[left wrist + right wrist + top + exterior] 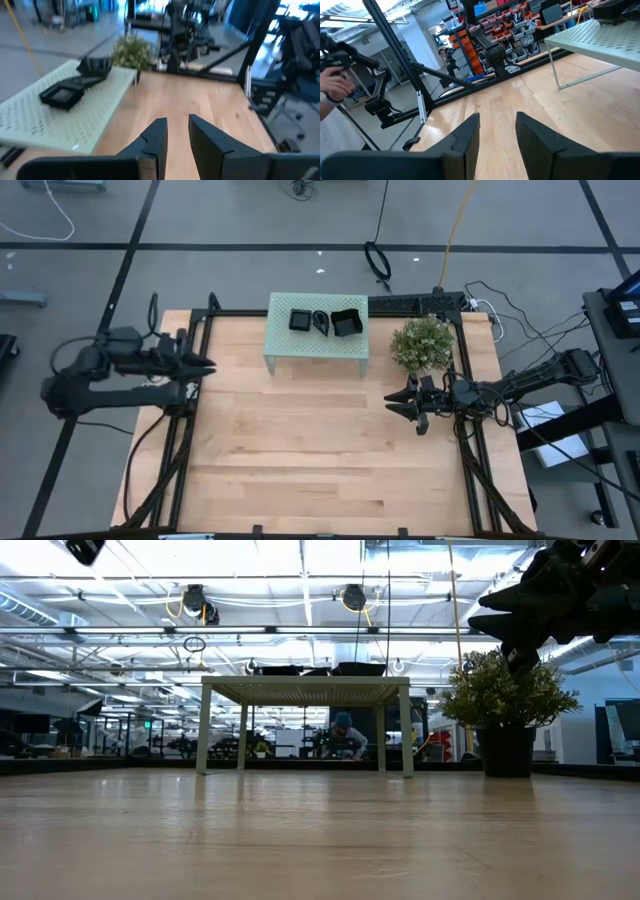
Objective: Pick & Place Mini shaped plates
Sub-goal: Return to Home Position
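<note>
The mint-green stand (317, 348) sits at the middle of the table's (300, 470) far edge, and all the black plates are on its perforated top. A square plate (302, 319) lies toward the stand's left end, a teardrop plate (320, 321) just beside it in the middle, and a larger curved-rim square plate (347, 323) toward the right end. Whether each is a single plate or a stack I cannot tell from above.

The left gripper (208, 366) hangs over the table's left edge, toward the far left corner, pointing inward across the wood. Its fingers (156, 131) stand a narrow gap apart with nothing between them. The right gripper (398, 402) is near the table's right edge, just on the near side of the bushy plant (422, 343), pointing inward too. Its fingers (469, 127) are parted a little wider and are also empty.

The plates lie well apart from both grippers, to the far side of each.
</note>
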`<control>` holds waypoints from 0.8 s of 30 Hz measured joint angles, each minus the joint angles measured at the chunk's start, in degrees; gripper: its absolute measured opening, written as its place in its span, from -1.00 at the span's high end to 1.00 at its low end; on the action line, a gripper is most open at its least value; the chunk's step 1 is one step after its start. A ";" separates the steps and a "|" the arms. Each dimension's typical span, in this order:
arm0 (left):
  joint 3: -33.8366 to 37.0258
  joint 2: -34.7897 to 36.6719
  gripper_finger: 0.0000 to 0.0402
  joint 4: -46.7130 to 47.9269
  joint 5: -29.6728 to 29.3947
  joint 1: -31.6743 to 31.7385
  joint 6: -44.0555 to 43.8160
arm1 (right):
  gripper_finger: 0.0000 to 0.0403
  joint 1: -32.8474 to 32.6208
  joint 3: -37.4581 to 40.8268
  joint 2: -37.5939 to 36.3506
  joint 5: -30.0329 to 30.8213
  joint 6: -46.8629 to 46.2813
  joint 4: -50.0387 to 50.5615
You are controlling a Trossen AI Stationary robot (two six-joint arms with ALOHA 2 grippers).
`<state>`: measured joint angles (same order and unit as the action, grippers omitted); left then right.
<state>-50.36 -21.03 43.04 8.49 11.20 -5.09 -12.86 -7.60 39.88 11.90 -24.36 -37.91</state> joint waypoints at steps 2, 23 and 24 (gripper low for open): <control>5.37 2.67 0.60 -6.29 0.89 0.00 -0.48 | 0.43 -0.02 0.00 0.00 -0.01 0.00 0.00; 44.38 20.76 0.60 -66.39 4.56 0.01 -12.65 | 0.43 -0.02 0.00 0.00 0.00 -0.02 0.00; 45.81 20.76 0.60 -70.32 5.04 0.01 -12.66 | 0.43 -0.01 0.00 0.00 -0.02 0.00 0.00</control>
<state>-4.55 -0.27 -27.28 13.53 11.21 -17.75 -12.88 -7.60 39.88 11.88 -24.36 -37.91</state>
